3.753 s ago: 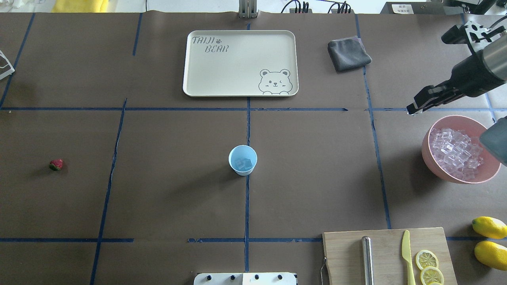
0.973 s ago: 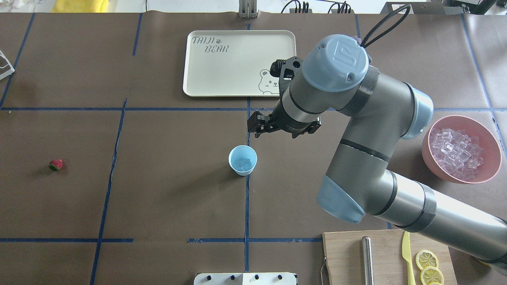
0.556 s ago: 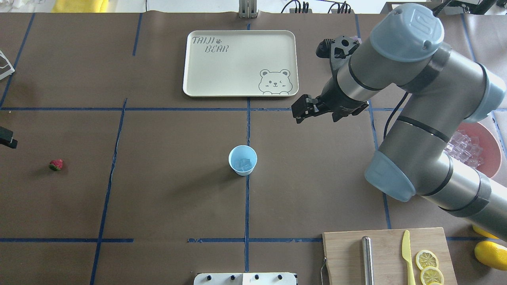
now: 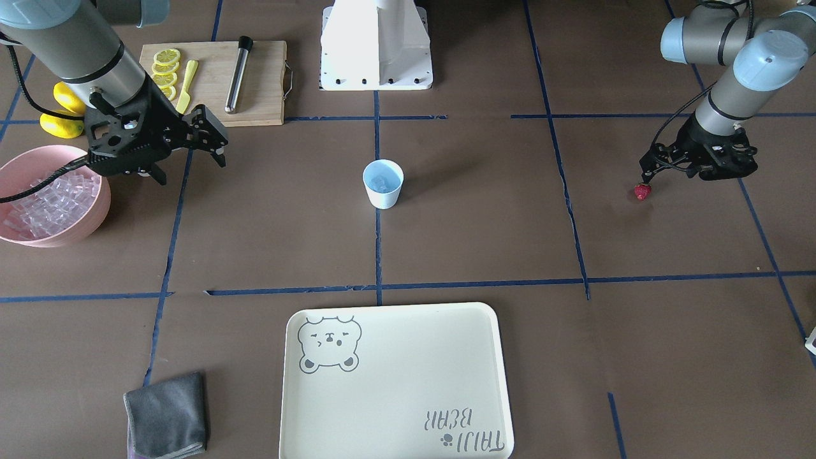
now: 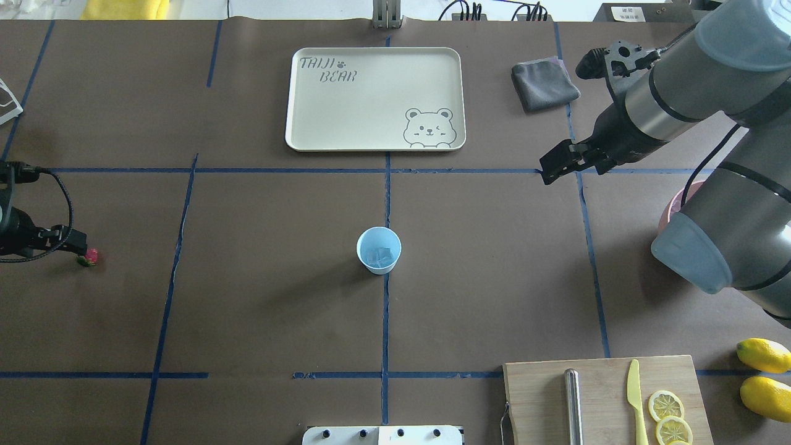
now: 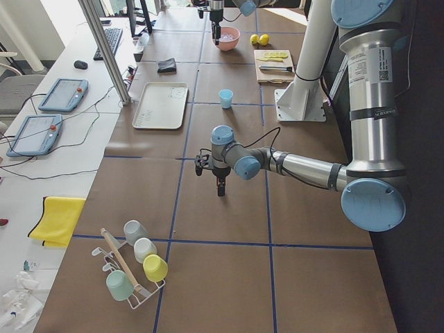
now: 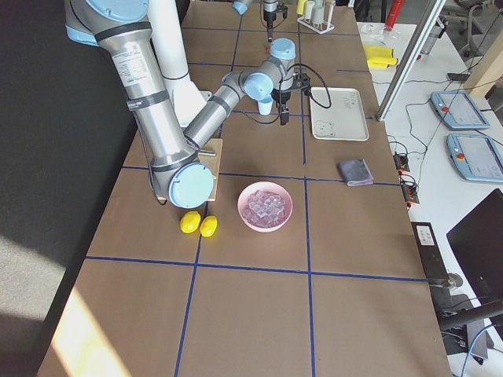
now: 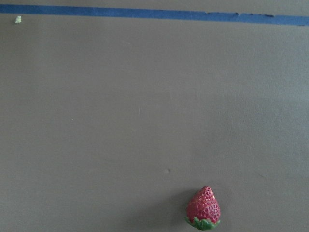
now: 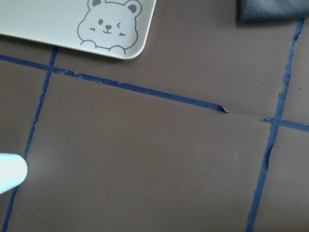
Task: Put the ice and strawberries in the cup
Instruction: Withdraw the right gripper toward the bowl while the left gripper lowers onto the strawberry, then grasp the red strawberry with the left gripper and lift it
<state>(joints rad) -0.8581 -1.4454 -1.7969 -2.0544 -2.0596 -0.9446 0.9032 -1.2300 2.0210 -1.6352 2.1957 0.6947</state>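
A: Start at the left claw (image 4: 645,173) — how does it stand?

B: Low over the desk (image 5: 247,309), its tip just beside the strawberry (image 5: 88,257), at about the berry's 10 o'clock in the overhead view. Its fingers are spread wide. Its wrist camera shows the strawberry lying on bare brown paper, green cap toward the bottom edge.

A: And the right claw (image 4: 193,169)?

B: Spread wide and holding nothing. It hangs above the desk at roughly 2 o'clock from the cup (image 5: 379,250), well apart from it.

A: Where do the task's things sit?

B: Take the overhead view as the dial, with the cup in the middle. The cup stands upright on a blue tape line, with a few clear cubes of ice (image 5: 378,254) in its bottom. The strawberry lies far out at 9 o'clock. The pink bowl (image 4: 57,236), heaped with more ice, sits at 3 o'clock — in the overhead view the right arm covers most of it.

A: What else is out there?

B: A cream tray (image 5: 371,99) with a bear drawing sits at 12 o'clock. A folded grey cloth (image 5: 544,83) lies between 1 and 2. A wooden cutting board (image 5: 599,402) sits near 4 o'clock, carrying lemon slices (image 5: 666,405), a yellow knife (image 5: 634,395) and a metal rod (image 5: 573,408). Two whole lemons (image 5: 763,354) lie just past its far side.
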